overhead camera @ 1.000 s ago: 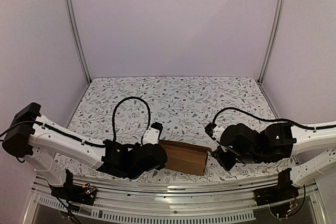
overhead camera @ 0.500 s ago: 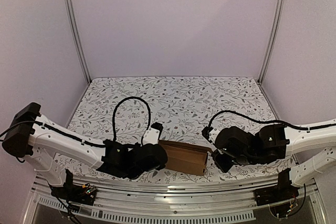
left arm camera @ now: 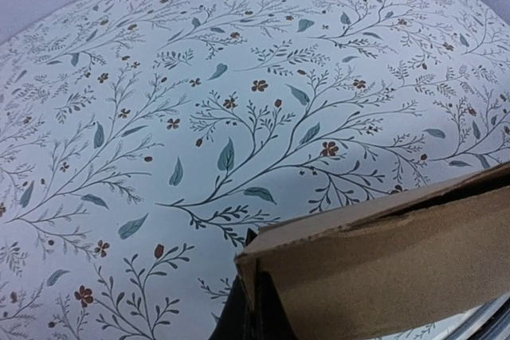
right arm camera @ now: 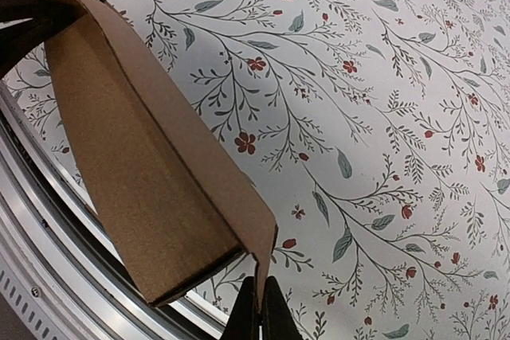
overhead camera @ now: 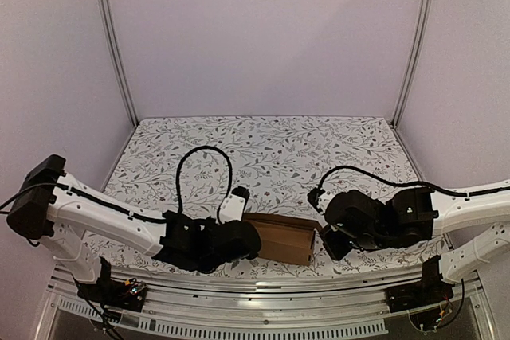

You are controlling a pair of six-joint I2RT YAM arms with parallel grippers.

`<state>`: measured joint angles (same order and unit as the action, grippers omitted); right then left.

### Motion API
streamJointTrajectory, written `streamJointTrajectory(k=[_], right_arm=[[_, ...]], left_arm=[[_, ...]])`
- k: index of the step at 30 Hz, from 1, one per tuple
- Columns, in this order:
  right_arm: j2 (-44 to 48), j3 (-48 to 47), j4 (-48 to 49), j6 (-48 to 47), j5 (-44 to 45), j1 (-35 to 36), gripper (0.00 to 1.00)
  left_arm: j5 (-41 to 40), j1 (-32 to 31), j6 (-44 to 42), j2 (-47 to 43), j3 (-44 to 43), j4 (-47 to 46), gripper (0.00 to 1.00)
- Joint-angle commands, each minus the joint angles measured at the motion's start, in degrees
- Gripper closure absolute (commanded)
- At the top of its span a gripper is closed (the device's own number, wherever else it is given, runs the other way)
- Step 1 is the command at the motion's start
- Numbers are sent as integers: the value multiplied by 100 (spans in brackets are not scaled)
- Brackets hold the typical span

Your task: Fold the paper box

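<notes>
The paper box (overhead camera: 280, 239) is a plain brown carton held between the two arms near the table's front edge. My left gripper (overhead camera: 249, 236) is shut on a thin flap at the box's left end; in the left wrist view the dark fingers (left arm camera: 253, 308) pinch the cardboard edge of the box (left arm camera: 390, 268). My right gripper (overhead camera: 321, 238) is shut on a flap at the box's right end. In the right wrist view its fingers (right arm camera: 261, 308) clamp the flap hanging from the box (right arm camera: 151, 181), whose end shows a dark opening.
A floral-patterned cloth (overhead camera: 271, 153) covers the table. A metal rail (overhead camera: 263, 284) runs along the front edge just below the box. White walls and two aluminium posts (overhead camera: 111, 37) enclose the back. Black cables (overhead camera: 199, 165) loop over both arms.
My right gripper has moved left to the box's right end and closed on its flap. The left arm has shifted slightly right, still gripping the left end.
</notes>
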<state>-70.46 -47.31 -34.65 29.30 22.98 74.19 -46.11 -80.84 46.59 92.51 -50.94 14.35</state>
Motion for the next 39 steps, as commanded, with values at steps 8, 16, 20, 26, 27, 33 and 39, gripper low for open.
streamJointTrajectory(k=[8,16,20,26,27,33,39], right_arm=[[-170,-269,644,1284,-382,-15,100],[-101,-581,340,1388,-602,-15,100],[-91,-575,348,1586,-765,-88,100],[-152,-455,513,1975,-1096,-242,100],[-146,-428,542,2021,-1155,-272,100],[-153,-291,727,2295,-1440,-451,100],[-241,-296,890,2373,-1693,-486,100]], left_arm=[[260,-452,199,680,-328,1250,100],[188,-508,223,883,-452,1370,100],[97,-534,262,989,-602,1509,100],[71,-537,247,1160,-764,1577,100],[79,-540,248,1177,-782,1587,100],[84,-547,241,1256,-846,1622,100],[76,-549,264,1332,-912,1665,100]])
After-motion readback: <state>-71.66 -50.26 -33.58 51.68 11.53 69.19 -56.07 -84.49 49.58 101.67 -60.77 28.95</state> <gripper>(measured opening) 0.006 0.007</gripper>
